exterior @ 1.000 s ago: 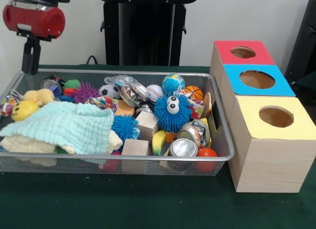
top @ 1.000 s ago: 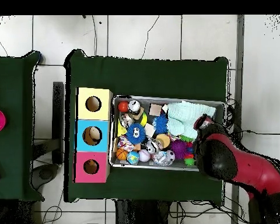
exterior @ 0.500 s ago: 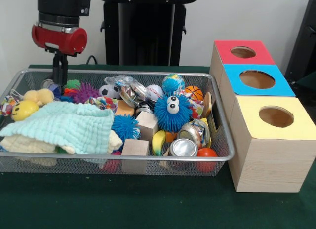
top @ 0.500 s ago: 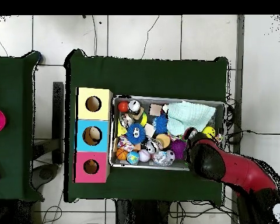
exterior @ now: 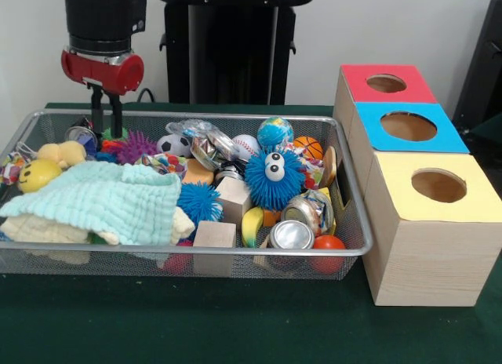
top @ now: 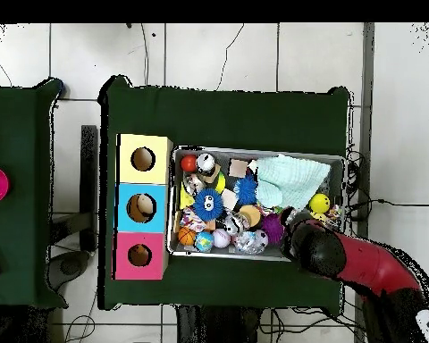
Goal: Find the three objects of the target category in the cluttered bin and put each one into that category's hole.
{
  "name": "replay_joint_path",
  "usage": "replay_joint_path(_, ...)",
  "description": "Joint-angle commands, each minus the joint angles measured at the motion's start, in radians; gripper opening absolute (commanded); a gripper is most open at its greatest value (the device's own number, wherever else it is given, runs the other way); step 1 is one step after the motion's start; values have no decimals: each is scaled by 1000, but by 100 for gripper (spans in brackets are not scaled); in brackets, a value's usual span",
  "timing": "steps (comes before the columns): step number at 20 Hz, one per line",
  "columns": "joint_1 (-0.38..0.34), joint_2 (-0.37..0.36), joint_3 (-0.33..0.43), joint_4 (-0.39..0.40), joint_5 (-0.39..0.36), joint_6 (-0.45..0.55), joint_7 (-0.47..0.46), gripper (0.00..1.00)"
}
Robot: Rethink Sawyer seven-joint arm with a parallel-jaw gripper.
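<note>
bin [exterior: 345,223] full of mixed toys

Even bright indoor light, soft shadows; glare on can lids [exterior: 292,234]; slight blur.

Lab: robot pedestal [exterior: 231,46], sorting boxes [exterior: 416,183]

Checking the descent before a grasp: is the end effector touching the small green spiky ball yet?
Cannot tell. In the front view the end effector straddles the green spiky ball, fingers open, but no contact or gap shows plainly; overhead, the arm hides the spot.
</note>
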Motion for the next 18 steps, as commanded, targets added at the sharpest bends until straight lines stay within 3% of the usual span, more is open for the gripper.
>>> replay_joint_path(1,-58,40,37,-19,-30,56,-34,100)
replay_joint_path(4,-20,34,-6,-27,-44,53,-6,100)
replay_joint_path(10,-48,14,21,-31,-15,91,-28,100)
replay_joint_path(15,-73,22,28,-29,-14,47,-12,100)
replay_joint_path(18,-29,12,-35,-15,-10,-52,93,100)
